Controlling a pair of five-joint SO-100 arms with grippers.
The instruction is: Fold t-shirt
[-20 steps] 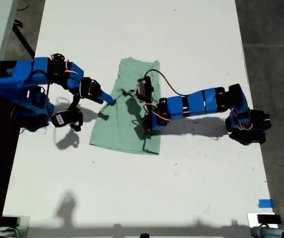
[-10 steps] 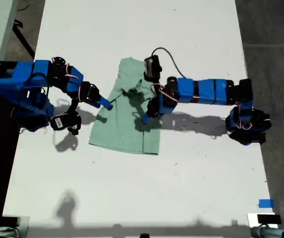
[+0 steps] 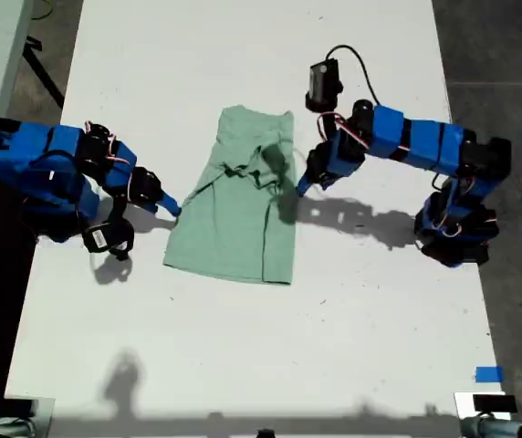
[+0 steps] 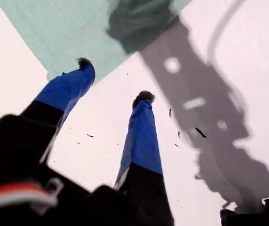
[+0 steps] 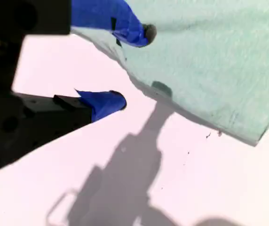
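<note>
The pale mint-green t-shirt [image 3: 234, 224] lies folded into a long narrow shape in the middle of the white table [image 3: 243, 347], with wrinkles near its upper middle. My first gripper [image 3: 302, 189] hovers open just off the shirt's edge on the exterior view's right. In the first wrist view [image 4: 114, 82] nothing sits between its fingers, and the t-shirt [image 4: 54, 33] lies just beyond them. My second gripper [image 3: 172, 209] is open beside the shirt's edge on the exterior view's left. In the second wrist view [image 5: 132, 67] one fingertip [image 5: 146, 33] overlaps the t-shirt [image 5: 209, 61] and holds nothing.
Both arm bases stand at the table's sides in the exterior view. A strip of blue tape [image 3: 487, 374] sits near the front corner on the exterior view's right. Dark floor [image 3: 507, 55] borders the table. Arm shadows fall on the table beside the shirt.
My first gripper lifted off the shirt and drew back toward the exterior view's right. My second gripper pulled back off the shirt's edge toward the exterior view's left. The shirt stays folded.
</note>
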